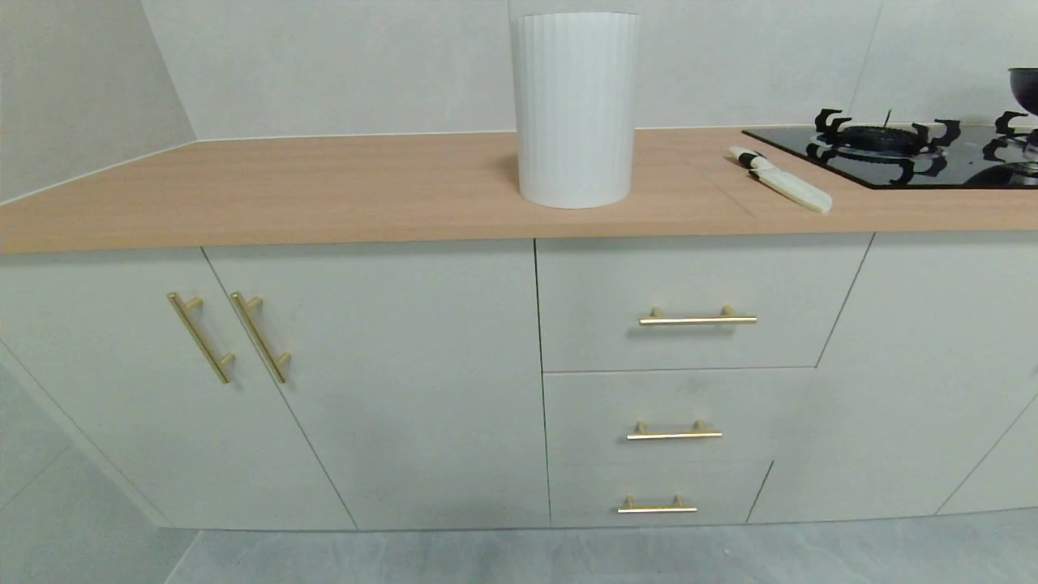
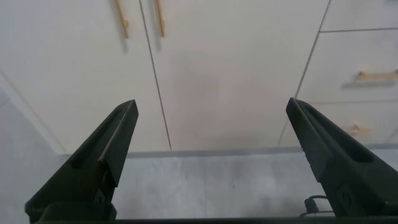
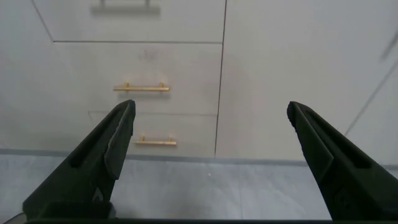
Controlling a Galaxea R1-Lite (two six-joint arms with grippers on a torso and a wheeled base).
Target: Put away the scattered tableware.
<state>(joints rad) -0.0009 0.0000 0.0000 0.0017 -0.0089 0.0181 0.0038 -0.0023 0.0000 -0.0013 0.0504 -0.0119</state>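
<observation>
- Left end effector (image 2: 210, 106): wide open, nothing between the two dark fingers, low in front of the cabinet doors (image 2: 230, 74), grey floor (image 2: 211, 186) below.
- Cabinet doors (image 1: 389, 381) under the left half of the tabletop (image 1: 324, 186): pale and closed, with two slanted gold handles (image 1: 259, 337) side by side near the meeting edges.
- White ribbed container (image 1: 574, 109): tall, round and upright near the middle of the tabletop, somewhat closer to the front edge than to the back wall.
- Three drawers below the container, stacked and closed: top drawer (image 1: 697, 276), middle drawer (image 1: 673, 405), bottom drawer (image 1: 661, 491), each with a level gold bar handle.
- Right end effector (image 3: 210, 107): also spread wide and empty, low before the two lower drawers (image 3: 140, 68), floor beneath.
- Knife (image 1: 782, 180): flat on the right part of the tabletop, between the container and the stove, well apart from the container and just beside the stove's front-left corner; angled, with the black-and-white handle toward the back and the pale blade toward the front edge.
- Black glass stove (image 1: 892, 154): set into the back-right corner of the tabletop, with black pan supports over the burners.
- Dark round vessel (image 1: 1023, 81): at the far right edge, above the stove, only partly visible.
</observation>
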